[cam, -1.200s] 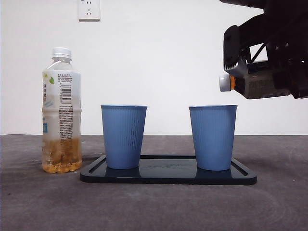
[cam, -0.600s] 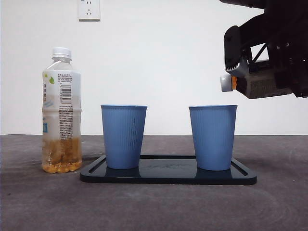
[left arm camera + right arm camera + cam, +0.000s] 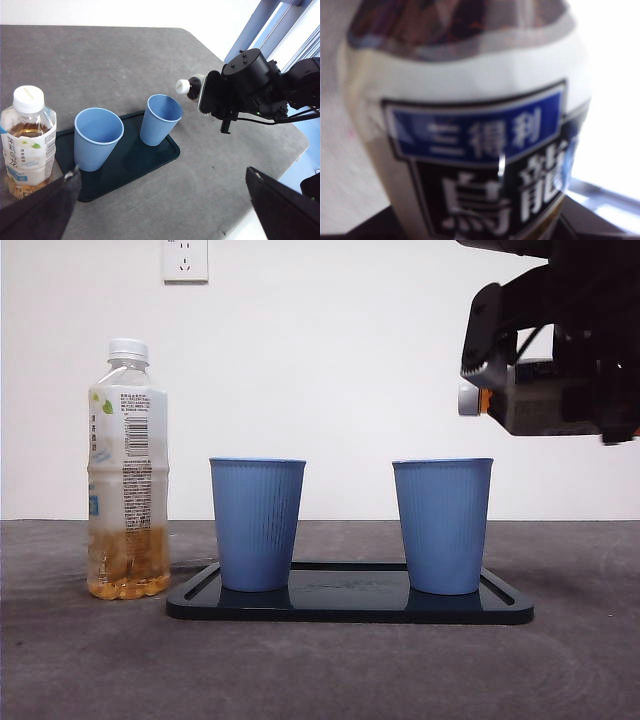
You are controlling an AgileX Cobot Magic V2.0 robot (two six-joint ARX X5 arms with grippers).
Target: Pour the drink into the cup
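My right gripper (image 3: 497,365) is shut on a dark drink bottle (image 3: 535,400) and holds it on its side in the air. Its white cap (image 3: 467,400) is on and hangs just above and to the right of the right blue cup (image 3: 442,525). In the right wrist view the bottle's label (image 3: 480,140) fills the picture. The left wrist view shows that gripper (image 3: 215,97) beside the same cup (image 3: 160,119). A second blue cup (image 3: 257,523) stands to the left on the same tray. My left gripper (image 3: 160,220) is open, high above the table.
Both cups stand on a dark tray (image 3: 350,608). A capped tea bottle (image 3: 127,470), about a third full, stands upright to the left of the tray on the grey table. A wall socket (image 3: 185,258) is behind.
The held bottle has levelled out a little. The cups and the tea bottle have not moved.
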